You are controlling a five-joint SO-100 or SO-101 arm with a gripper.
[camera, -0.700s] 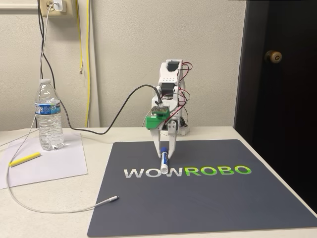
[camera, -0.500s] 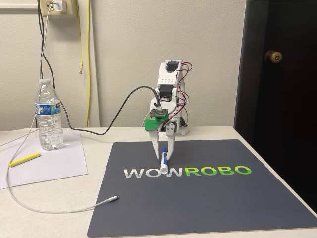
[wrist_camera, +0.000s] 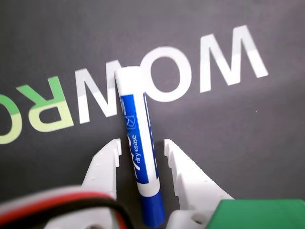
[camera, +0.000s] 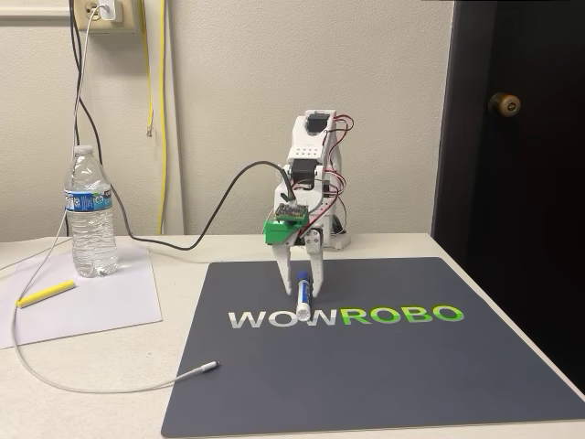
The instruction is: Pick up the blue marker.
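Marker (camera: 303, 300) lying flat on the dark mat (camera: 384, 366), just far of the white "WOW" lettering, roughly at the mat's middle-left in the fixed view. White end toward the camera, blue cap toward the arm. In the wrist view, marker (wrist_camera: 138, 157) with a white barrel, a blue "dry erase" label and the blue cap at the bottom edge, white end resting over the printed letters.

Gripper (camera: 303, 283) lowered over the marker from the far side, fingers pointing down at the mat. Jaws spread — one white finger (wrist_camera: 104, 169) on each side of the barrel in the wrist view, narrow gaps showing on both sides, no clear pinch. Fingertips level with the label, short of the white end.

Arm (camera: 311, 178) white with a green wrist part, red wires and a black cable, standing at the mat's far edge.

Left of the mat, a sheet of paper (camera: 101, 297) with a yellow stick (camera: 45, 294) on it and a water bottle (camera: 90, 212) at its far side. White cable (camera: 110, 386) curling across the table, plug tip resting on the mat's near-left corner. Wall behind — dark door (camera: 512, 137) with a knob at right.
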